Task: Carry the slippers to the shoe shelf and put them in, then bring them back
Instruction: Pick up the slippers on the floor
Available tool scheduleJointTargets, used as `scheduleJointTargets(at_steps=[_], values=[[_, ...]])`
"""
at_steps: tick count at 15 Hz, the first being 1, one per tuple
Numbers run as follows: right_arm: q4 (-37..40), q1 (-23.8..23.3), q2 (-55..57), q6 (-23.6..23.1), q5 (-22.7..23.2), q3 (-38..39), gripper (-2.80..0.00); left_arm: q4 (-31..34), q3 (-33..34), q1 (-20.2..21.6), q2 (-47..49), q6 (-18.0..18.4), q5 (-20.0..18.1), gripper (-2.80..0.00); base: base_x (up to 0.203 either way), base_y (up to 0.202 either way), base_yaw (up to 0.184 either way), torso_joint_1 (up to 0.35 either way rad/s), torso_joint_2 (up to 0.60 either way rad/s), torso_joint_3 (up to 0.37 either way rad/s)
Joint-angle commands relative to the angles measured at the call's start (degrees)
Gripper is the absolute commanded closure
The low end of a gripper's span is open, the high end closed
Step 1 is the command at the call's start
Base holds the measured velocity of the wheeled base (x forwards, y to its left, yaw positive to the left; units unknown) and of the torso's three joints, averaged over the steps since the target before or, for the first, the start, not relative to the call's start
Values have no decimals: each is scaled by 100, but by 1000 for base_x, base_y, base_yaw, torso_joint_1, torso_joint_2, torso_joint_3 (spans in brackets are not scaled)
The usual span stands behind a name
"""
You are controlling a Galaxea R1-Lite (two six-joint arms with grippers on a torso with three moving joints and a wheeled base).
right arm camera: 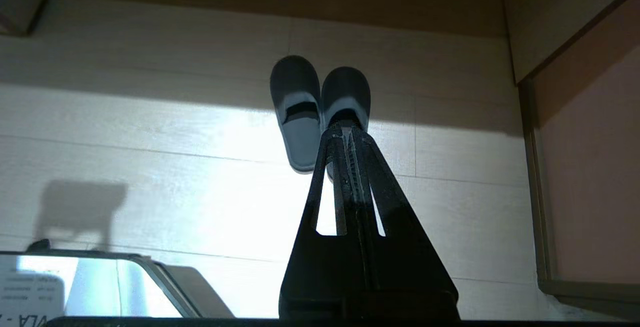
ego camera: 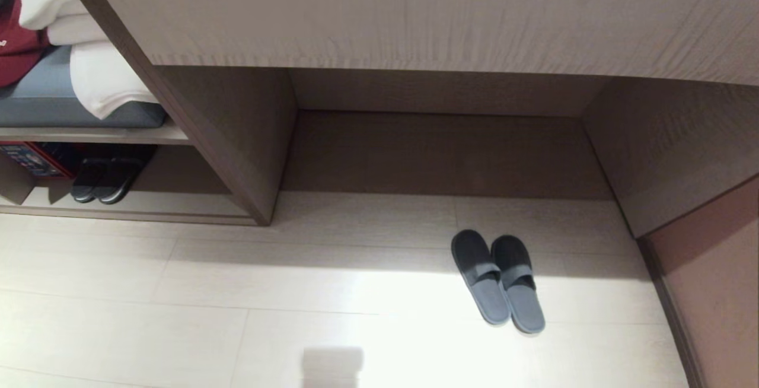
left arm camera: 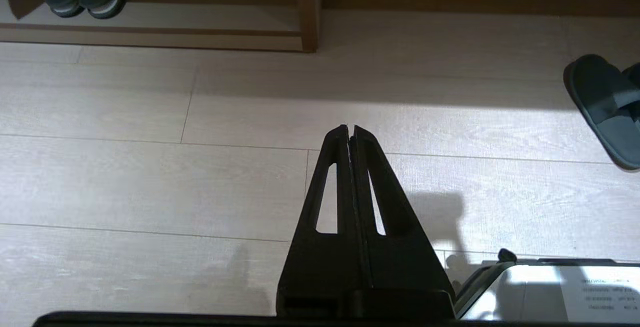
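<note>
Slippers [ego camera: 498,281] grey-blue fabric, rounded toes, side by side, pale plank floor [ego camera: 178,317]

A big bright patch of light is falling on the pale floor [ego camera: 178,293] in the lower middle of the head view, so strong that the boards are washing out to white there. The slippers [ego camera: 498,281] are lying half in that light; their toes are sitting in shade. Higher up, the wide desk recess [ego camera: 445,150] is staying dim and brown. A soft grey square shadow is showing at the bottom edge. In both wrist views the grippers are looking like black shapes against the glowing floor, and shadows are lying beside them. The wood grain at the top is looking a little smeared.
</note>
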Motion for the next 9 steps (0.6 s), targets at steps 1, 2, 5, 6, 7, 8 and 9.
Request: scheduleJointTargets(at_steps=[1,2,5,6,7,8,9], values=[[1,0,-10,-2,-1,9,0,2,9,1,0,-4,3,0,0,0,0,2,4,-198],[1,0,-10,-2,-1,9,0,2,9,1,0,-4,3,0,0,0,0,0,5,-200],[1,0,-10,-2,-1,9,0,2,9,1,0,-4,3,0,0,0,0,2,5,-200],[1,0,-10,-2,-1,9,0,2,9,1,0,-4,3,0,0,0,0,1,2,-196],[1,0,-10,-2,-1,9,0,2,9,1,3,-4,3,0,0,0,0,7,5,-191],[1,0,-10,-2,-1,9,0,2,9,1,0,-4,3,0,0,0,0,10,6,-198],[1,0,-10,-2,-1,9,0,2,9,1,9,-4,3,0,0,0,0,-2,2,-193]])
